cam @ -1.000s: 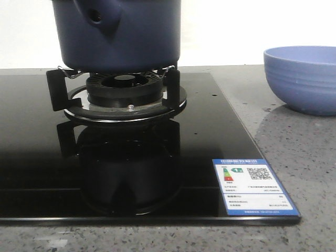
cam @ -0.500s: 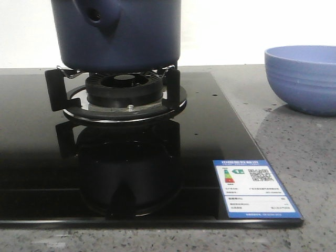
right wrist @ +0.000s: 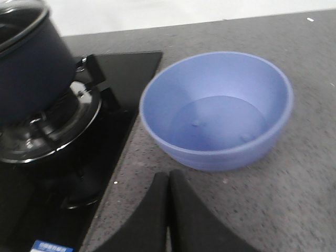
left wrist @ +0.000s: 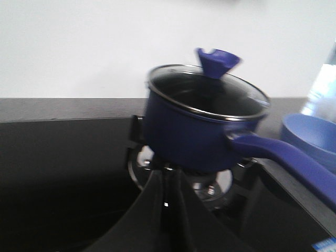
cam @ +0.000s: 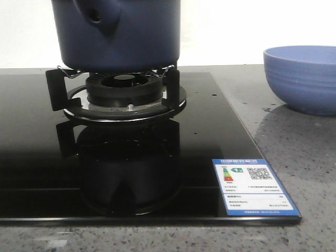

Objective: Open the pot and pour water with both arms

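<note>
— Navy enamel first: where does the pot (left wrist: 202,134) sit, and is it open?

— On the burner grate (cam: 123,89) at the left of the black glass hob (cam: 42,157); its glass lid (left wrist: 207,97) with the blue knob (left wrist: 216,62) is on, so I judge nothing done — lid to lift, then pouring.

— Your pincers?

— From my seat, the left gripper (left wrist: 165,202) has its fingers pressed together, holding nothing, near the pot; the right gripper (right wrist: 168,207) likewise, together and empty, just short of the bowl.

— And contents?

— I cannot tell what the pot holds; the light blue bowl (right wrist: 218,110) on the grey counter (right wrist: 294,210) to the right looks empty.
</note>
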Robot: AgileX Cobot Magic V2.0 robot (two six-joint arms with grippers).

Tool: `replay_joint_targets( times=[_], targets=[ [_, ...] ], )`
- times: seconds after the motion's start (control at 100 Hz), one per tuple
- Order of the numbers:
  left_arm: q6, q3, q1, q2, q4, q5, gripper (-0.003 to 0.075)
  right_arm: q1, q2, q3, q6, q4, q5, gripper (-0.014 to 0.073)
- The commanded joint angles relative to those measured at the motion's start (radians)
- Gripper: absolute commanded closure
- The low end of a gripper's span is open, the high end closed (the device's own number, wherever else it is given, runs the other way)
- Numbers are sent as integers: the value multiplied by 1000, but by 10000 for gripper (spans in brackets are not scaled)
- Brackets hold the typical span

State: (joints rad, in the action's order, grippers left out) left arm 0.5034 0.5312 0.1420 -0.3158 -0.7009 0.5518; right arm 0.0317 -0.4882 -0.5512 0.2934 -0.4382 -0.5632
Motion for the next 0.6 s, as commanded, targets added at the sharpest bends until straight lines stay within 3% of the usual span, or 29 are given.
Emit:
replay_joint_targets(
  times=[0.0, 0.08, 0.15, 0.32, 0.47, 0.59],
  targets=[
    [45, 57, 62, -42, -32, -55, 738, 40, -32, -65, 68, -4, 44, 650],
    [46, 74, 116, -69, -34, -79, 731, 74, -45, -84, 80, -6, 35, 603],
    [46, 80, 152, -92, -46, -107, 697, 96, -52, -93, 80, -8, 28, 512],
    [49, 88, 218, -148, -54, -136, 527, 107, -54, -93, 80, -15, 32, 235],
    [52, 93, 250, -183, -54, -178, 353, 107, -54, -93, 80, -15, 32, 212],
    [82, 114, 258, -215, -68, -201, 284, 107, -54, -93, 80, -15, 34, 214]
  ],
)
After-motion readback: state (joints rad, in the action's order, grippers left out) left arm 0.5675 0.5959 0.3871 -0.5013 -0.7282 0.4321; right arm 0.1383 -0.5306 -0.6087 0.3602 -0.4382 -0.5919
